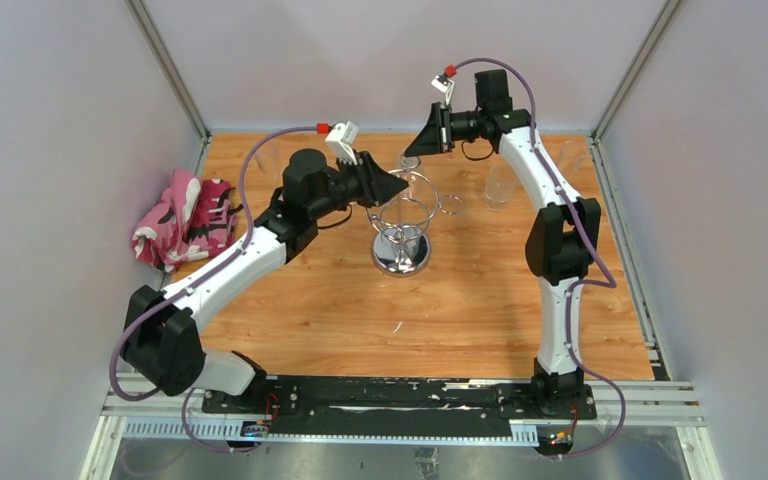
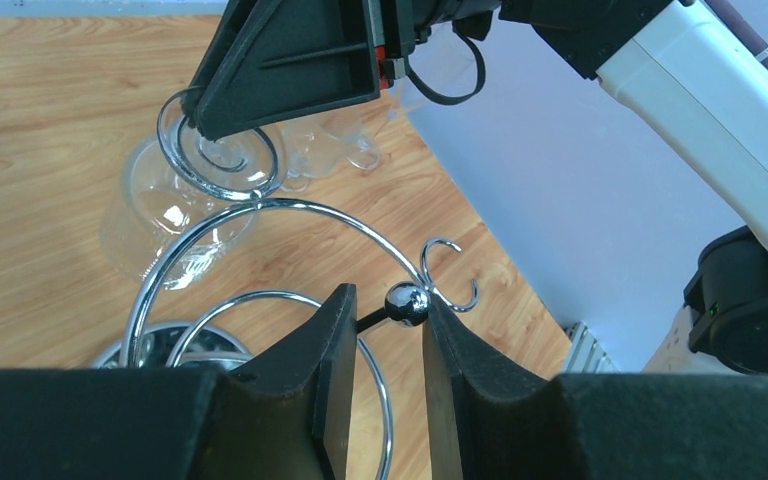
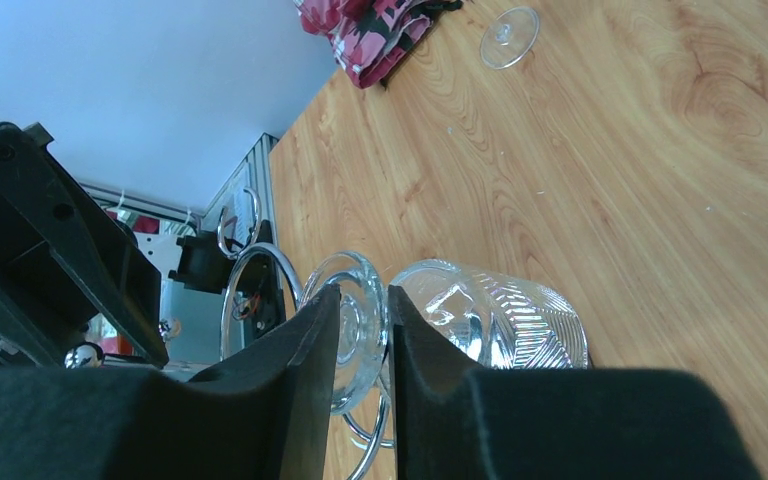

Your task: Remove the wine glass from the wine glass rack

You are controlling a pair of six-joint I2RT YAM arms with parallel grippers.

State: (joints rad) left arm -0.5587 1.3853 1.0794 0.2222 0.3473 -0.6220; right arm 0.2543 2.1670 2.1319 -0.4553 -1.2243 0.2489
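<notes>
The clear cut-patterned wine glass (image 3: 500, 320) is hung by its foot in an outer loop of the shiny chrome wire rack (image 2: 260, 210), its stem between the right fingers (image 3: 300, 385). Only in the left wrist view are the left fingers (image 2: 332, 375) seen narrowly flanking the rack's ball top (image 2: 406, 305); whether they grip it cannot be told.

Wine glass (image 2: 175, 220) seemingly hangs on rack (image 1: 401, 255), far side.

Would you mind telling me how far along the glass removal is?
Done: the right gripper is in place around the glass near its foot. In hand: the left gripper brackets the top of the rack, apparently steadying it, though contact is unclear. Left: the glass still hangs from the rack, so it must be gripped, slid out and lifted clear.
</notes>
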